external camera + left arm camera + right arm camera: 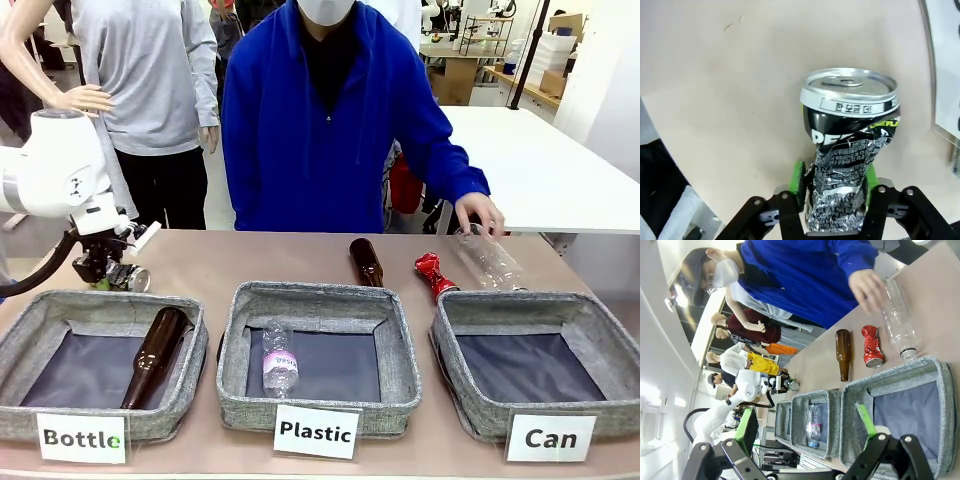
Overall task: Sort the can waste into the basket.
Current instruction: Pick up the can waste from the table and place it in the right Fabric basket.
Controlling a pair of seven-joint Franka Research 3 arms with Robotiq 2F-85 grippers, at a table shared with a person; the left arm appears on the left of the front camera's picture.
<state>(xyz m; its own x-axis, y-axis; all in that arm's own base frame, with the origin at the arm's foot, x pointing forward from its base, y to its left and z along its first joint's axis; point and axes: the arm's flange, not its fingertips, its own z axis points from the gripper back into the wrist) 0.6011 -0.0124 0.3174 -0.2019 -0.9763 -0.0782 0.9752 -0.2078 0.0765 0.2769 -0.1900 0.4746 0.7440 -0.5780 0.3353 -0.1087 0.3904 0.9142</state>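
The left gripper [835, 181] pinches the can [850, 125] by its crumpled waist, so it may twist loose on the carry across to the Can basket [520, 303]; the right gripper [805, 424] stands wide.

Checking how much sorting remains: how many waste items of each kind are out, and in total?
Cans: 2 (silver can, red can)
Brown glass bottles: 1
Clear plastic bottles: 1
Total: 4

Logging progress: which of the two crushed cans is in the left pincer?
The silver-and-black can, clamped between the green pads of the left pincer. The red can lies free on the far side of the Can basket.
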